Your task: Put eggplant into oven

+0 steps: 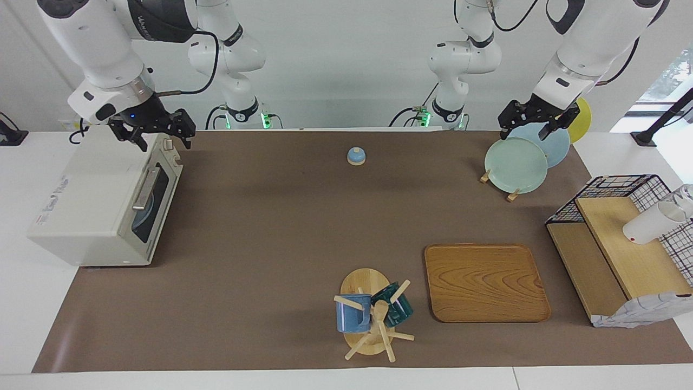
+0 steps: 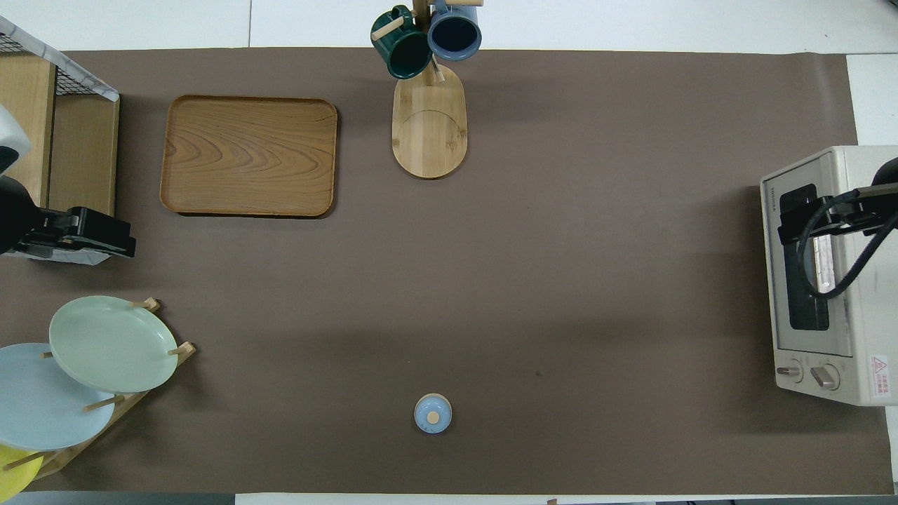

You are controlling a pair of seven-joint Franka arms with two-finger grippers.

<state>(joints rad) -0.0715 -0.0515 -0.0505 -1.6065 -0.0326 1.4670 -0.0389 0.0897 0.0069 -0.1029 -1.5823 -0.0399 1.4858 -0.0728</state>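
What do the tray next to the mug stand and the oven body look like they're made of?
The tray looks like wood with a smooth, lightly sealed finish: clear flowing grain and a low raised rim. The oven body looks like cream-painted sheet metal, matte and flat-panelled, with a dark, probably glass, door window and a metallic bar handle.

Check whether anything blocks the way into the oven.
Yes: the oven's door is shut. The right gripper hangs open over the oven; the left gripper waits over the plates. No eggplant shows in either view.
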